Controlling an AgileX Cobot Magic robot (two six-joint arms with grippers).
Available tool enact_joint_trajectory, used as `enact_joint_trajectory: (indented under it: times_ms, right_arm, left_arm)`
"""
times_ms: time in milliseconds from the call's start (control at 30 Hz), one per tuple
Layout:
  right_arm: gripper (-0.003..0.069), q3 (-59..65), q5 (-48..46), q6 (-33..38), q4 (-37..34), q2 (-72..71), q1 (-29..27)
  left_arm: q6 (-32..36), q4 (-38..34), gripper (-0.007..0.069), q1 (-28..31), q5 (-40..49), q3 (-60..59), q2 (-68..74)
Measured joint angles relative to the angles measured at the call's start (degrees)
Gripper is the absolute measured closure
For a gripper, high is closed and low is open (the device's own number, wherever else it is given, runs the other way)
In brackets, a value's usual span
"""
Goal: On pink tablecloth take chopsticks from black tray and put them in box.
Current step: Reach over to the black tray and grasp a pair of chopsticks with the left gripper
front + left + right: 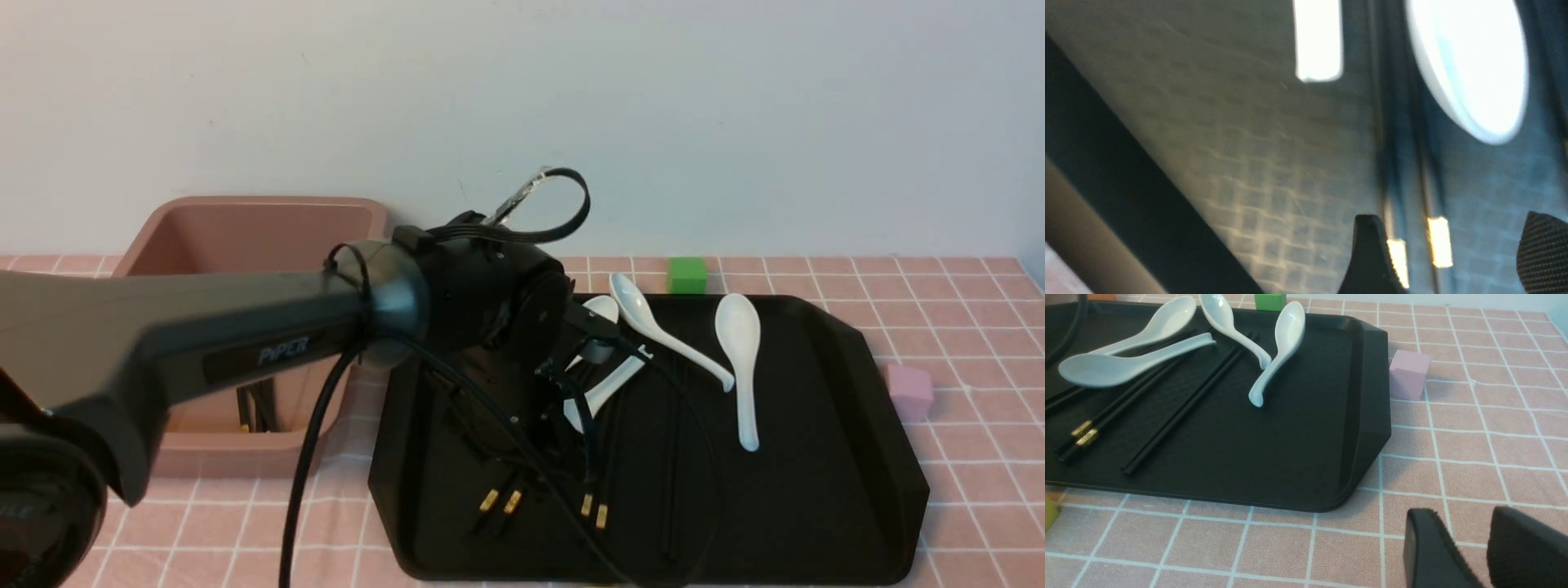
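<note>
Off the flat black rectangular tray's (1367, 416) near right corner, the right hand (1470, 539) hangs over the pink gridded tablecloth (1474, 457), slightly parted and empty. Over the tray, the left hand (1453, 245) spreads astride thin black gold-banded chopsticks (587, 505). A deep dusty-pink plastic box (245, 220) stands left of the tray.

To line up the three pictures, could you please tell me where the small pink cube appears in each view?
Front view: pink cube on the pink tablecloth, just off the right edge of the black tray.
Left wrist view: not in it.
Right wrist view: pink cube on the tablecloth beside the tray's cut corner, not touching it.
Shared landmark: the black tray's cut-cornered right edge.
</note>
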State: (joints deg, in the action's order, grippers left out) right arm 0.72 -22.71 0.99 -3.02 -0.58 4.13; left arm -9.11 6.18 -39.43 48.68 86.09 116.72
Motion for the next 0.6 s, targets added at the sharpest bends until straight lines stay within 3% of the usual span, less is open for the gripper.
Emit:
enact_joint_trajectory:
  times_ms: [600]
  right_arm:
    - [0.0419, 0.0, 0.0, 0.0, 0.0, 0.0, 0.0]
  left_arm:
    - [-0.9, 3.4, 0.0177, 0.0, -1.0, 0.6, 3.9]
